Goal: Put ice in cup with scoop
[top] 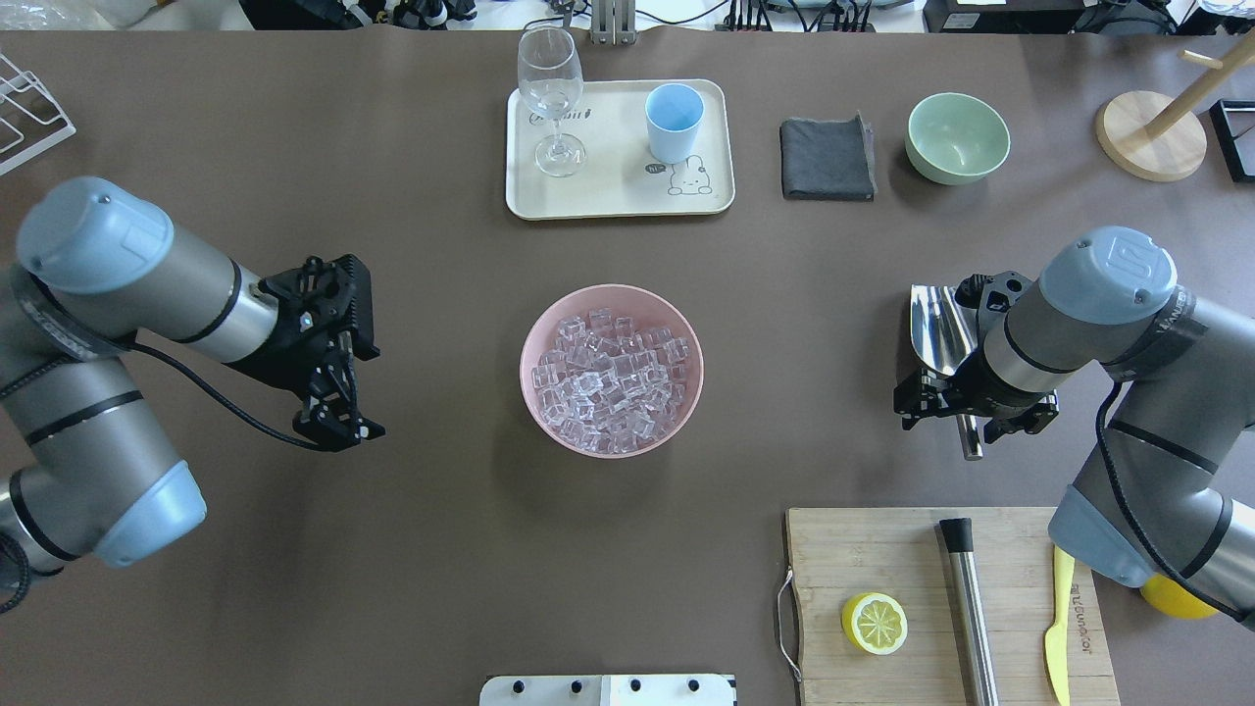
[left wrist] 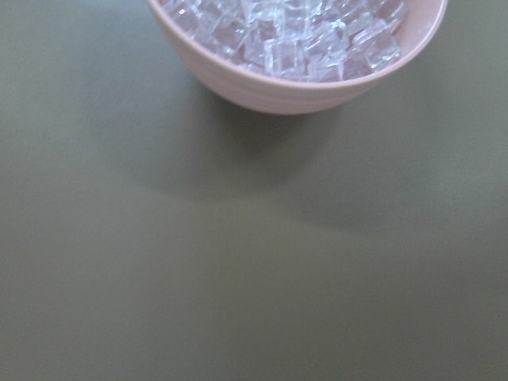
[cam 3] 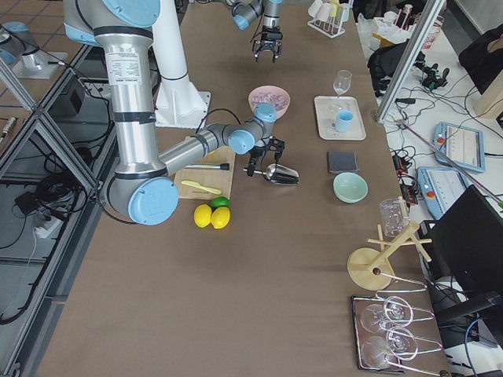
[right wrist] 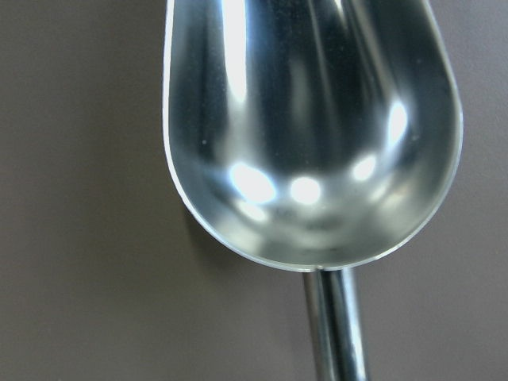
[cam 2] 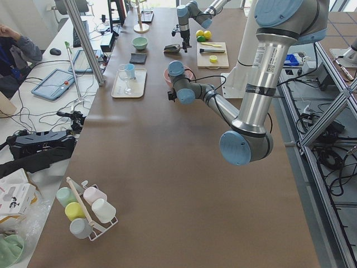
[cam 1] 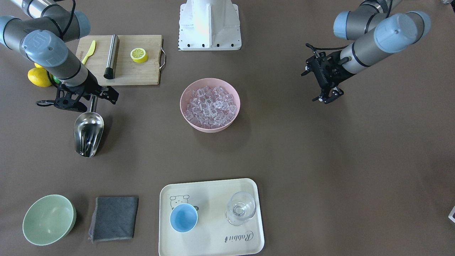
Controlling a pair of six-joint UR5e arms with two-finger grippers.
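**First speaker:** Where is the scoop shown, and is it held?

**Second speaker:** The shiny steel scoop (cam 1: 89,133) appears to be rested on the brown tabletop (cam 1: 320,177), empty. It is well apart from the pink bowl (cam 1: 185,110) in which the ice (cam 1: 211,106) is heaped. Its handle (top: 969,439) is straddled by the right hand (cam 1: 91,101). Whether the fingers are pressed onto it cannot be told. The left hand (cam 1: 328,96) is held spread, with nothing in it, well to the other side of the bowl.

**First speaker:** And the cup?

**Second speaker:** The light-blue cup (cam 1: 183,217) is stood upright on a cream tray (cam 1: 213,241) beside a clear glass (cam 1: 241,208), across the bowl from the robot.

**First speaker:** How is the scoop likely to be handled?

**Second speaker:** It is judged stiff, light and slick. The short round handle should be gripped squarely, close to the trough, so that twisting is avoided once it is loaded. The cubes are probably slippery and could be spilled if the scoop is tilted.
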